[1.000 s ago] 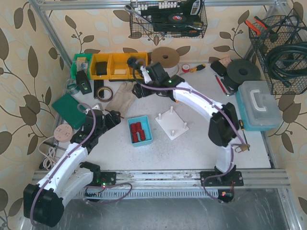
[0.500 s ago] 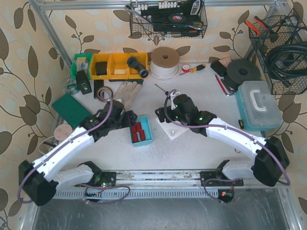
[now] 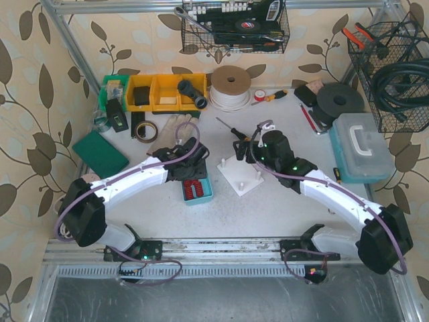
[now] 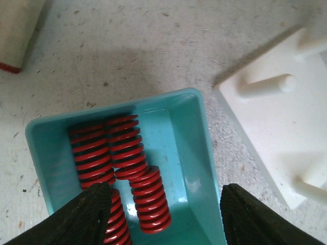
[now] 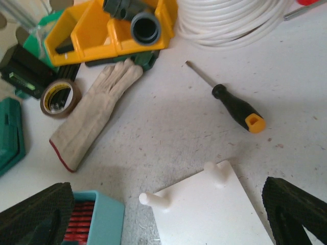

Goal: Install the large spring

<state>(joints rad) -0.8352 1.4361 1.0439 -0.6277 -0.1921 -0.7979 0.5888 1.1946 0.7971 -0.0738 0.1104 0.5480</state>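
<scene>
Left wrist view: left gripper (image 4: 171,217) was held spread wide just above the teal tray (image 4: 202,132), where the large springs (image 4: 107,150) lay, left of the white peg base (image 4: 276,127). Over the base, the right gripper (image 5: 166,212) was spread too. Pickup stage, probably; lowering and pinching one spring would be needed next.

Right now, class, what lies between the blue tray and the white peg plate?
Only bare table; the left wrist view shows the blue tray and white peg plate apart.
</scene>
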